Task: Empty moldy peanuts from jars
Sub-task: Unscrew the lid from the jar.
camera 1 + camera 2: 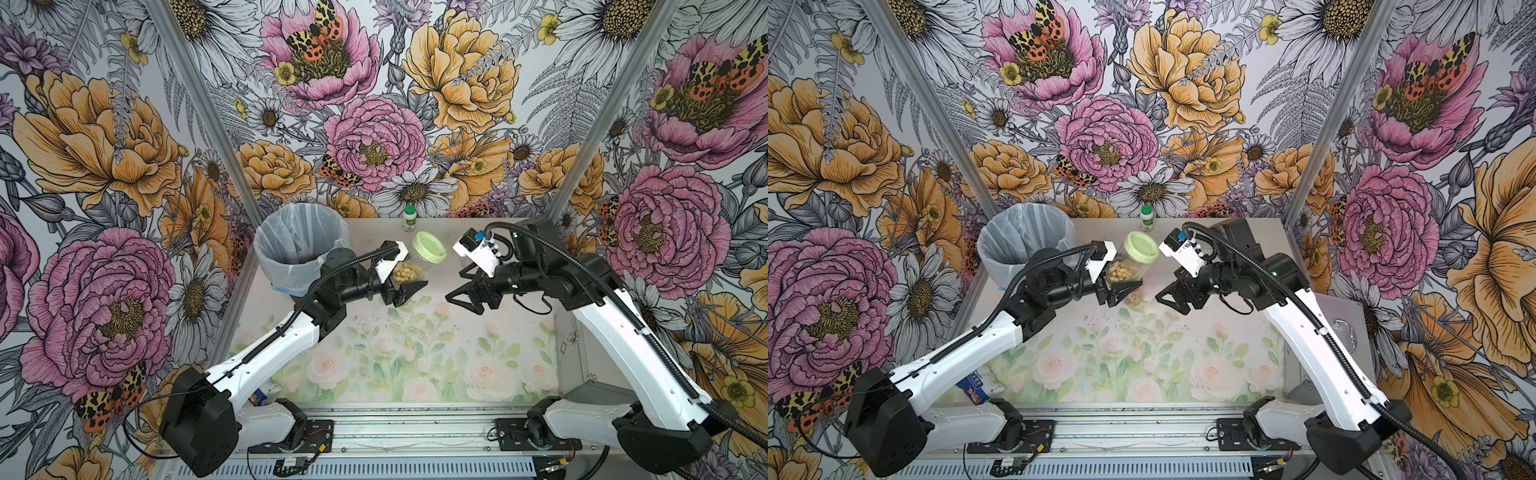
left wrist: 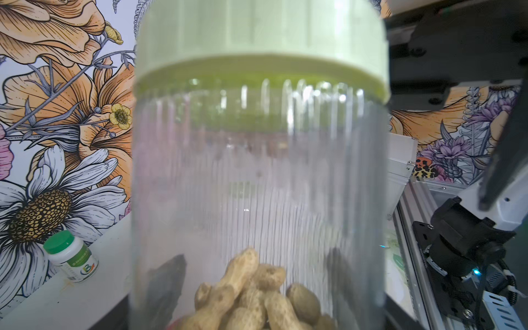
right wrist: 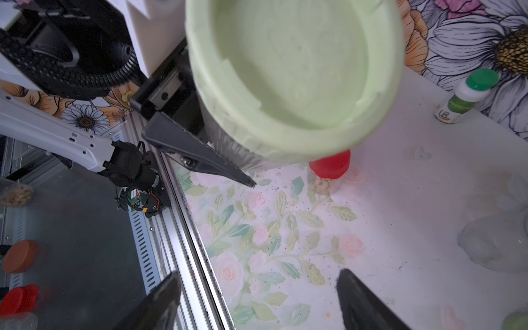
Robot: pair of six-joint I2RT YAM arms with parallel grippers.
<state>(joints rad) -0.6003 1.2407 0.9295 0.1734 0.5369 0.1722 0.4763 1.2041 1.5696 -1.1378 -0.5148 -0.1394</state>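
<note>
My left gripper (image 1: pixel 409 279) is clamped on the lower body of a clear jar (image 1: pixel 420 262), one black finger (image 3: pixel 200 160) flat against its ribbed side. I have the jar lifted off the table (image 1: pixel 415 353) near the middle of its back half, tilted so that the pale green lid (image 1: pixel 429 247) points up and toward the right arm. The lid is on. From the left wrist camera I see the peanuts (image 2: pixel 251 294) heaped at the bottom of the jar, in their shells; the upper part is clear.

My right gripper (image 1: pixel 454 286) hangs just beside the lid, level with the jar, touching nothing. Its fingers (image 3: pixel 365 303) stand wide apart with only table between them.

In the right wrist view a red-lid jar (image 3: pixel 328 171) stands on the table below the one I hold, with something tan inside; it is too blurred to say more.

A bin (image 1: pixel 270 257) lined with a plastic bag stands at the table's back left corner, behind my left arm. A white bottle (image 1: pixel 409 218) with a green cap stands against the back wall.
</note>
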